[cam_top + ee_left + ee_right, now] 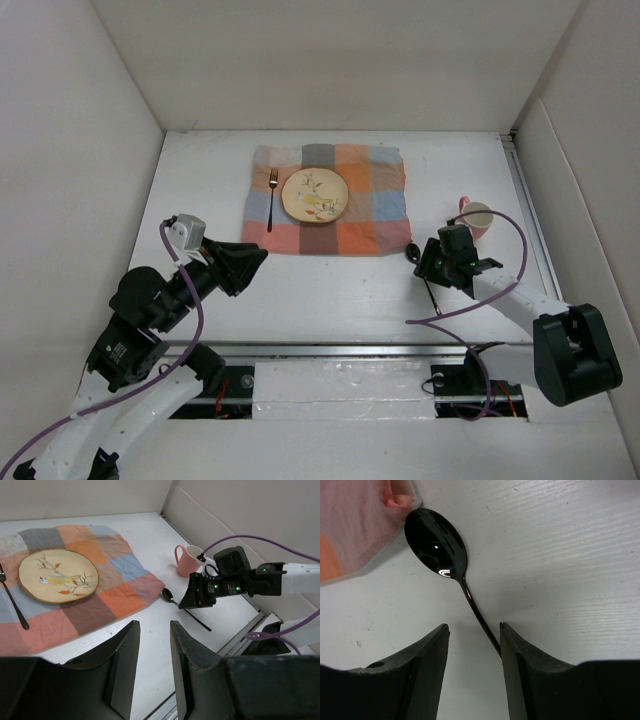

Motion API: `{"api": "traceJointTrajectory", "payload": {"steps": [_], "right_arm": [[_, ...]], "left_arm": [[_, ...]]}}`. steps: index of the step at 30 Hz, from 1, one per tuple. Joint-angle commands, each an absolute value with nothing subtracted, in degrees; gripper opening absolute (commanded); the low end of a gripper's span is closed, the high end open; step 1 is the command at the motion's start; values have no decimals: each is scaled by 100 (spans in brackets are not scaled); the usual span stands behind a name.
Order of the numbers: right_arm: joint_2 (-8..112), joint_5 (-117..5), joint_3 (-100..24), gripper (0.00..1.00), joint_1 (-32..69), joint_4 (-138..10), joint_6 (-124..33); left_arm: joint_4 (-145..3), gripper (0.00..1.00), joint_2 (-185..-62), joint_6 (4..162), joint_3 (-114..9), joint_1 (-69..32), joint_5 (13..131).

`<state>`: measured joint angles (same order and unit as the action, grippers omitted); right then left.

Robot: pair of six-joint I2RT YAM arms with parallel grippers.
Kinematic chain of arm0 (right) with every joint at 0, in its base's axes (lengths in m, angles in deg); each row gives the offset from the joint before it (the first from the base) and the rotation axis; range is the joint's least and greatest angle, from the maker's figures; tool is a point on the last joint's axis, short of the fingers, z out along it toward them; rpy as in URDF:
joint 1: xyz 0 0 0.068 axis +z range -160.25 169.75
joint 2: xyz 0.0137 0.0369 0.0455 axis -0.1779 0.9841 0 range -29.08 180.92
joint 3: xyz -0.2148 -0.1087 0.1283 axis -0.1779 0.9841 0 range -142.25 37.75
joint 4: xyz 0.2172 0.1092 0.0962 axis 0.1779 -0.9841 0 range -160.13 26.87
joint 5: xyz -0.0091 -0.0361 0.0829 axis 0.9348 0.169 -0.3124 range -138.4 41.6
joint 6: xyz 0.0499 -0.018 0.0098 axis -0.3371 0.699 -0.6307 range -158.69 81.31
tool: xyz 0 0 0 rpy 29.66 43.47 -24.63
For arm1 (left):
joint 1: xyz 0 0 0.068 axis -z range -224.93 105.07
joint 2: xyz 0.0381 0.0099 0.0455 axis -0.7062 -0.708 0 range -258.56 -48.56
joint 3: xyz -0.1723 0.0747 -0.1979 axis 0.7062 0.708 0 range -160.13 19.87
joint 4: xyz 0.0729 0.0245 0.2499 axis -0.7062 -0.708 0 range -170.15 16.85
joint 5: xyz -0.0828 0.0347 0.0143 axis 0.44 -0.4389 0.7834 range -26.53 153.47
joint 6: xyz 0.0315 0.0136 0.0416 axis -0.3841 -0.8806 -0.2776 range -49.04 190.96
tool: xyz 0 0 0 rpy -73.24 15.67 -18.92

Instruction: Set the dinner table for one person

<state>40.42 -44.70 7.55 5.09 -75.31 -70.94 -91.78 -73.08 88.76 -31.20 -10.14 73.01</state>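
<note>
The white dinner table (330,290) carries an orange-and-blue-grey checked cloth (375,200). On the cloth lie a cream plate with a bird design (315,195) and a dark fork (271,198) to its left. A black spoon (412,250) lies on the table just off the cloth's near right corner. My right gripper (424,263) is open and low over the spoon's handle. In the right wrist view the handle (475,607) runs between the jaws, against the right finger (520,660). A pink mug (476,218) stands to the right. My left gripper (258,260) is open and empty near the cloth's near left corner.
White walls enclose the table on the left, back and right. A metal rail (340,350) runs along the near edge. Purple cables (500,260) loop from both arms. The left wrist view shows the plate (58,576), mug (187,560), spoon (169,596) and right gripper (186,600).
</note>
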Motion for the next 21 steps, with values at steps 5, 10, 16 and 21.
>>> {"api": "traceJointTrajectory", "payload": {"steps": [5,10,16,21], "right_arm": [[4308,-4629,303,51,487,-7446,-7385],[4572,-4796,66,51,540,-7745,-7429],[4730,-4876,-153,51,733,-8070,-7675],[4554,-3954,-426,50,962,-8316,-7701]], "left_arm": [[-8844,28,-7028,8757,-2891,-749,6875],[-8897,28,-6729,8722,-2962,-644,6602],[-8940,28,-6579,8722,-3076,-495,6426],[-8949,27,-6518,8722,-2997,-432,6400]]}}
